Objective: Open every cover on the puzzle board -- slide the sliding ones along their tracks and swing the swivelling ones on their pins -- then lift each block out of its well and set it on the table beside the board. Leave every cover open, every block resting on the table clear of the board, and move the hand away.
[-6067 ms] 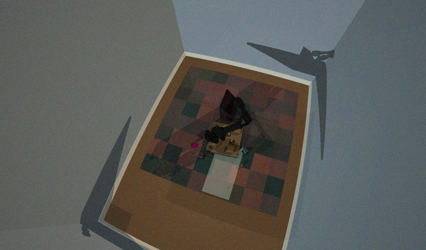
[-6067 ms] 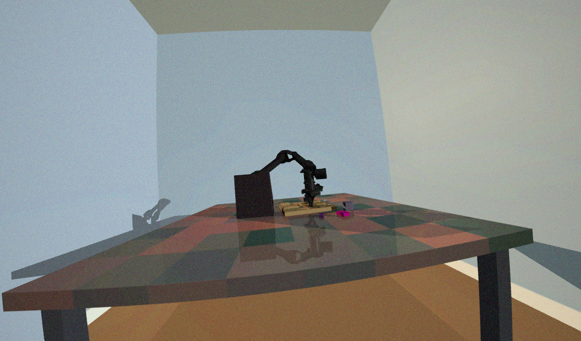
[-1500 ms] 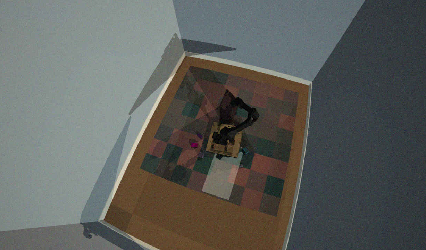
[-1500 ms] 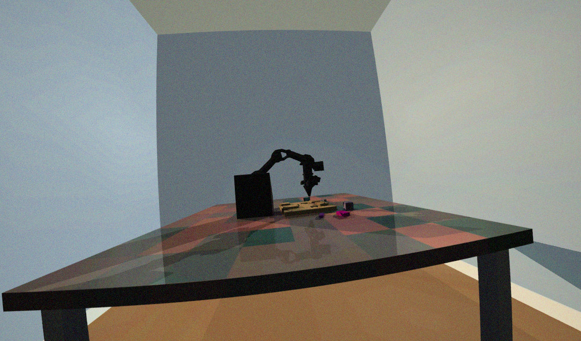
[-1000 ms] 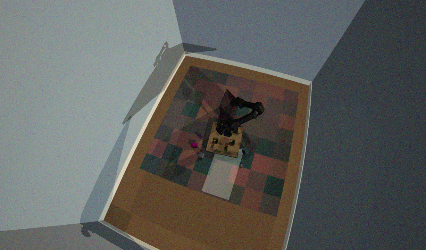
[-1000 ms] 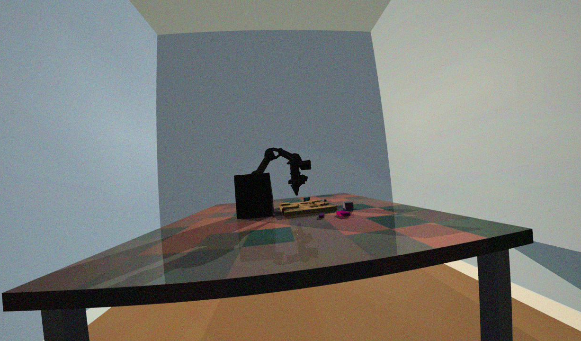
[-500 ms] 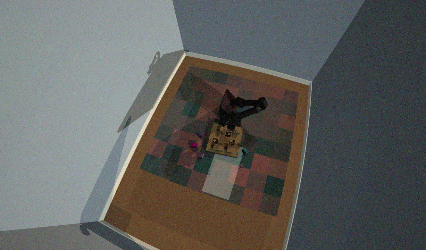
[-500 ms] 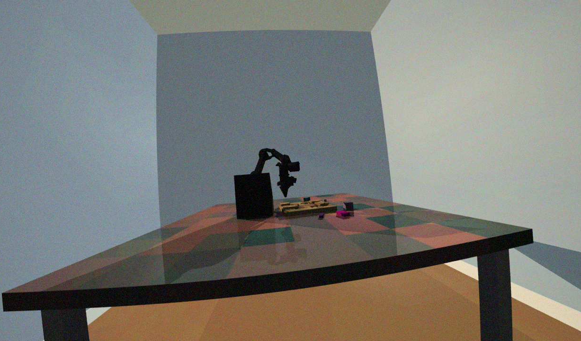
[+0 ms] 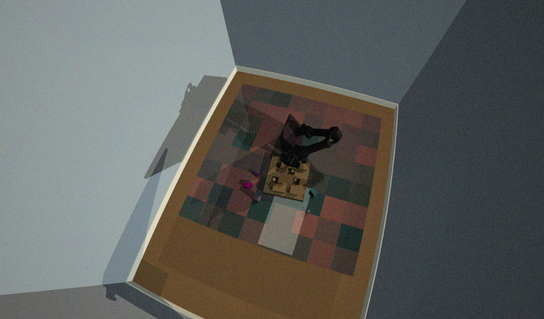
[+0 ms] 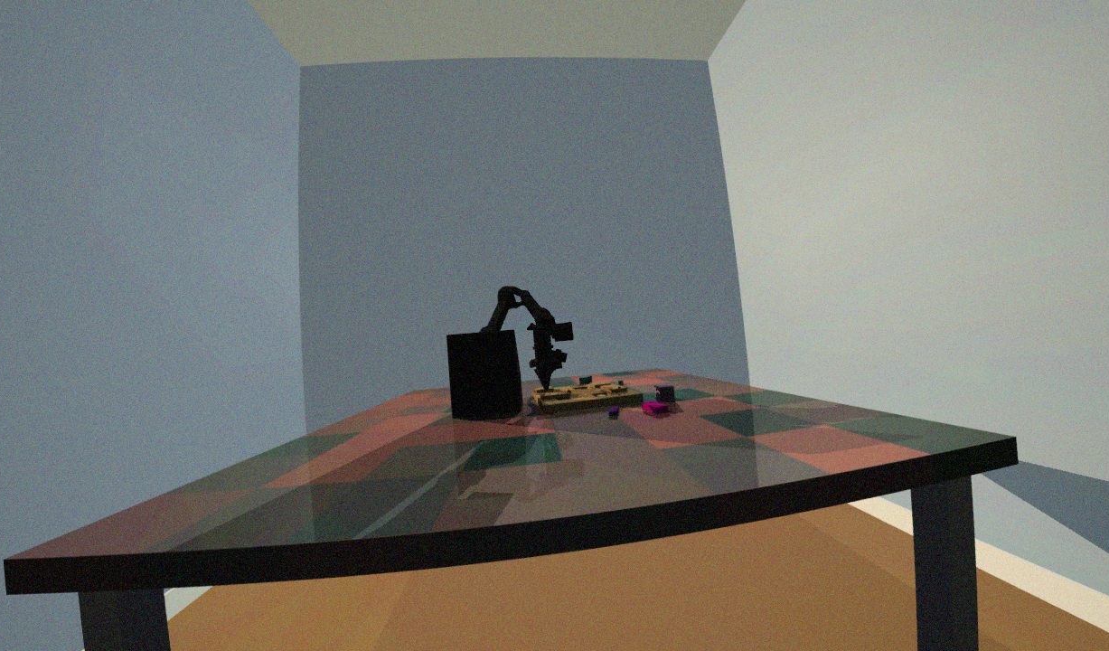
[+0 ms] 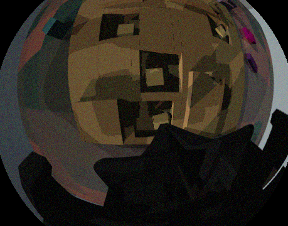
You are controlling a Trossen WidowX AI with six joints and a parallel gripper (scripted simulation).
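The tan puzzle board (image 9: 283, 177) (image 10: 590, 404) (image 11: 159, 22) lies in front of the arm base. My gripper (image 9: 291, 162) (image 10: 546, 390) (image 11: 164, 127) is shut with nothing visible between its tips, low over the board's end nearest the base. The tips overlap a near well (image 11: 128, 113) in the wrist view. Open wells show small tan squares: one middle (image 11: 154, 76), one upper left (image 11: 125, 29), one upper right (image 11: 221, 31), one by the fingertips (image 11: 160, 119). Tan covers lie beside wells, one at lower left (image 11: 104, 117); exact cover positions are partly shadowed. The gripper hides the board's near edge.
Magenta block (image 9: 248, 184) (image 10: 654, 408) (image 11: 248, 35), purple block (image 9: 255, 173) (image 10: 614, 411) (image 11: 251, 63) and grey-purple block (image 9: 257, 197) (image 10: 663, 393) lie on one side. Teal block (image 9: 313, 192) (image 10: 585, 380) (image 11: 50, 26) and small grey block (image 9: 308, 211) (image 10: 620, 382) lie on the other.
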